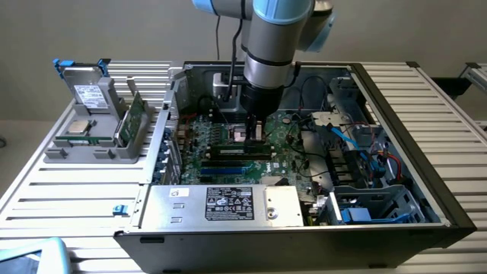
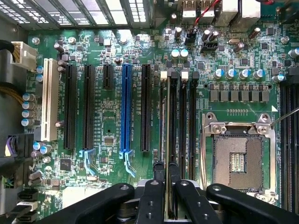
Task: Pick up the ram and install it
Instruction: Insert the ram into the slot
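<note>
The ram [image 1: 240, 150] is a long, narrow dark-green stick lying along the memory slots [image 2: 181, 121] in the middle of the motherboard [image 1: 228, 128] inside the open computer case. My gripper [image 1: 255, 138] comes straight down on it from above. In the wrist view the ram [image 2: 167, 140] appears edge-on as a thin pale line running from between the two black fingers [image 2: 158, 186] up along one slot. The gripper [image 2: 167, 176] is shut on the ram's upper edge. I cannot tell whether the stick is seated in the slot or just above it.
The CPU socket [image 2: 238, 154] lies beside the memory slots, with a blue slot [image 2: 125, 112] and black expansion slots on the other side. A silver power supply [image 1: 220, 202] fills the case front. Cables and a drive cage [image 1: 373, 200] crowd the exterior view's right. A grey holder [image 1: 91, 142] with a wider green card [image 1: 134, 117] stands outside, left.
</note>
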Controlling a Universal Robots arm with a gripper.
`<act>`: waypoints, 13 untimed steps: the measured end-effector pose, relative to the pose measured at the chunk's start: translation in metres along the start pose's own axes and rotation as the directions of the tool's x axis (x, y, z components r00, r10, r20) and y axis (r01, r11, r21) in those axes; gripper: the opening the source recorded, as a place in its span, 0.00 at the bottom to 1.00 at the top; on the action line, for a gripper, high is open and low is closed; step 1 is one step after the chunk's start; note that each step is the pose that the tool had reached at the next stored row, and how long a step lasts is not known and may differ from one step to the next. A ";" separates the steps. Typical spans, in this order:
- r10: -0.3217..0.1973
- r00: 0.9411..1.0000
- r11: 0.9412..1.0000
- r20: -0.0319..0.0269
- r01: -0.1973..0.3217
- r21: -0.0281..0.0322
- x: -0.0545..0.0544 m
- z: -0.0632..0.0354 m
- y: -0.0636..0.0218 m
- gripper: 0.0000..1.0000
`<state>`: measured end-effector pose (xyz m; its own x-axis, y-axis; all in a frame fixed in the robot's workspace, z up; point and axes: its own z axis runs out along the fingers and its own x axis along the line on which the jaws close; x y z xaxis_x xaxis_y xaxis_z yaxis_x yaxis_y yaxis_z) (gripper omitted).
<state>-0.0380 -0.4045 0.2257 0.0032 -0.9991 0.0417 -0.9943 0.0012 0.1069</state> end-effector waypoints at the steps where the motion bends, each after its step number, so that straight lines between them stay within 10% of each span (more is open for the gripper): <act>1: 0.000 1.000 1.000 0.000 0.000 0.000 0.000 0.0000 0.0001 0.15; 13: -0.002 1.000 1.000 0.000 0.002 0.000 0.002 0.0003 0.0014 0.15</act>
<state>-0.0394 -0.4065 0.2256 0.0050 -0.9991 0.0417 -0.9943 -0.0005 0.1067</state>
